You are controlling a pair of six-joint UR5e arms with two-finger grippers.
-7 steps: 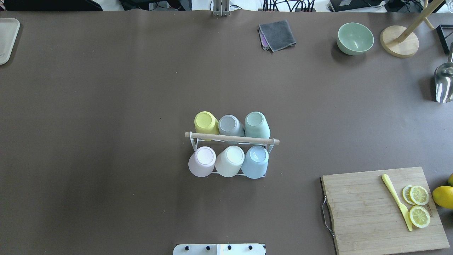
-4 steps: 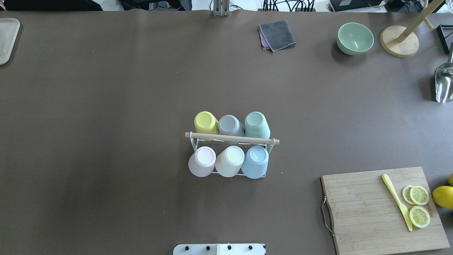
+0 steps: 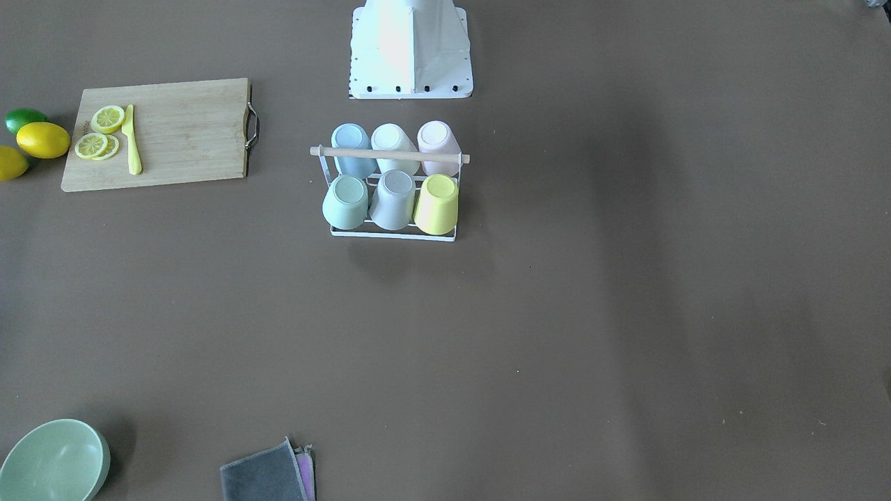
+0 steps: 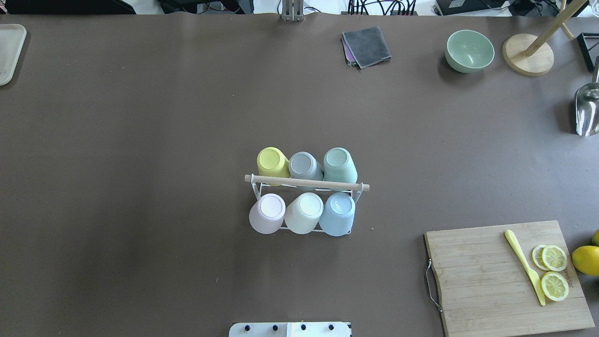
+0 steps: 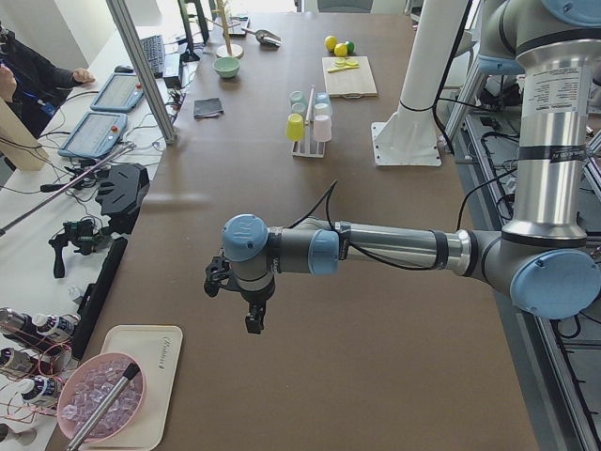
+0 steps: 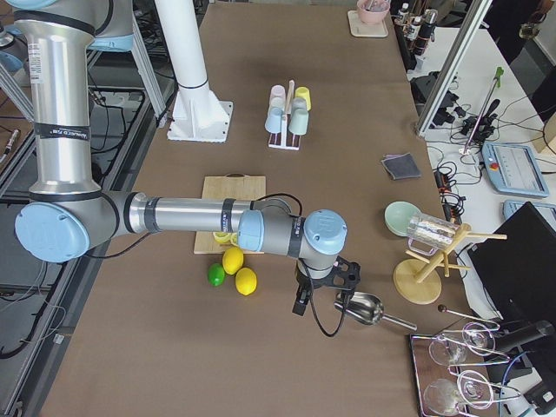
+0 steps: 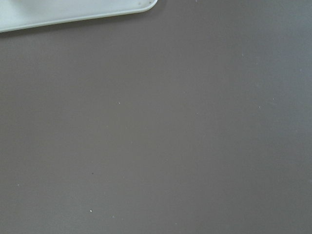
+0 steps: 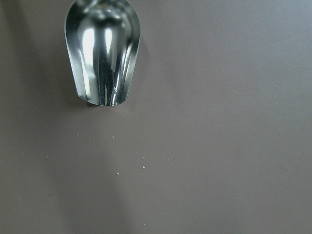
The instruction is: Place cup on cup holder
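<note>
Mid-surface, cup holder carries six upside-down cups, two rows. Side views only show my left tool and right tool, can't tell grip. Right wrist cam sees scoop.

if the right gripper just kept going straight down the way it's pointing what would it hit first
Probably bare table. The right gripper points down, and its wrist view shows mostly brown surface below, with the metal scoop lying near the top edge, off to one side. How closely it would pass the scoop is hard to judge.
</note>
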